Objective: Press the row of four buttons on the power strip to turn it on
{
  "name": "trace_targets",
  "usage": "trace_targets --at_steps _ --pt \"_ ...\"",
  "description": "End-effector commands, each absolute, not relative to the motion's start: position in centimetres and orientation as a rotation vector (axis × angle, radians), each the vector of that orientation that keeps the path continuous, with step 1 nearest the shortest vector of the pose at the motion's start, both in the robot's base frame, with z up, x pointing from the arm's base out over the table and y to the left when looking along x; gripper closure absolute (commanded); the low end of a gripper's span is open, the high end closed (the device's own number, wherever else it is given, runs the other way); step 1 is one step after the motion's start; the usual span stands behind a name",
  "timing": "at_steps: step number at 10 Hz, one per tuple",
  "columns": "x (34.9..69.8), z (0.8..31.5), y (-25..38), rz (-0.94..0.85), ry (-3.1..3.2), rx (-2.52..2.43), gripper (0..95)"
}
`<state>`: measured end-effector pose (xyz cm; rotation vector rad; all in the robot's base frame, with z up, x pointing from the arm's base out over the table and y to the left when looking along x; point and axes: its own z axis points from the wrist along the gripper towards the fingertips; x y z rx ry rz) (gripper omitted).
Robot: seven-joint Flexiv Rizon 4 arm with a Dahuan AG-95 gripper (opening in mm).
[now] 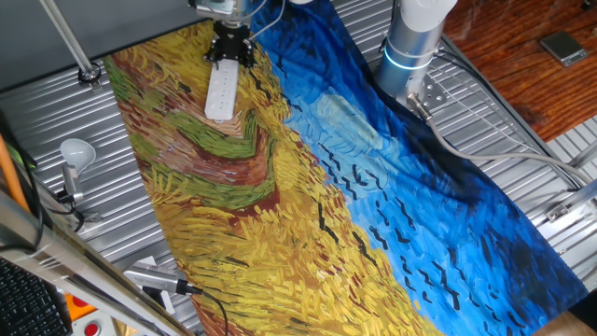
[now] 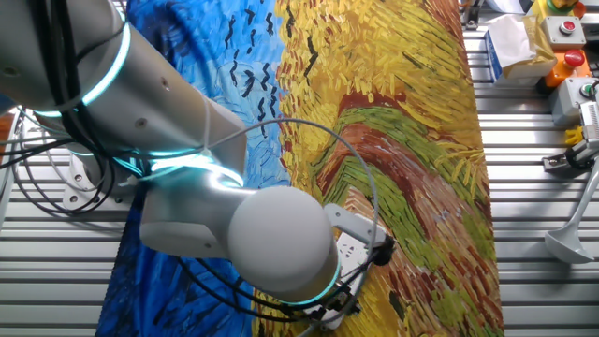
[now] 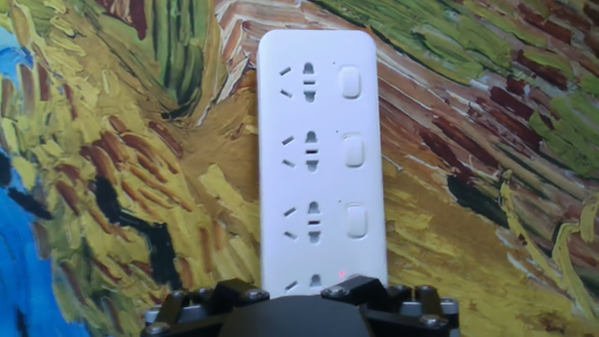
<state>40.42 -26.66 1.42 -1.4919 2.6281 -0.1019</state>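
The white power strip [image 1: 221,91] lies on the painted cloth, its long side running away from the gripper in the hand view [image 3: 318,159]. Three pale buttons of the row [image 3: 353,150] show along its right side. The strip's near end, where the row continues, is covered by the black gripper [image 3: 301,304], and a small red glow [image 3: 343,277] shows just at that edge. In one fixed view the gripper [image 1: 230,51] stands at the strip's near end. In the other fixed view the arm hides part of the strip [image 2: 354,245]. No fingertip gap is visible.
A colourful painted cloth [image 1: 308,187] covers the ribbed metal table. A white ladle lies left of the cloth. The robot base [image 1: 415,42] rises at the back right. Control boxes with red buttons [image 2: 566,28] stand at the table's edge.
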Motion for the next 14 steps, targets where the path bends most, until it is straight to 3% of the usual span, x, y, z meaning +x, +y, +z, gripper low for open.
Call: trace_targets --at_steps 1,2,5,6,14 --pt "40.0 3.4 -26.6 -0.091 2.641 -1.498 0.0" --pt "39.9 4.0 -26.7 -0.085 2.639 -1.5 19.0" --pt "39.8 4.9 -26.7 -0.076 2.652 -1.501 19.0" --pt "39.6 5.1 -26.7 -0.068 2.658 -1.495 0.0" --pt "38.5 5.5 -26.5 0.011 2.697 -1.512 0.0"
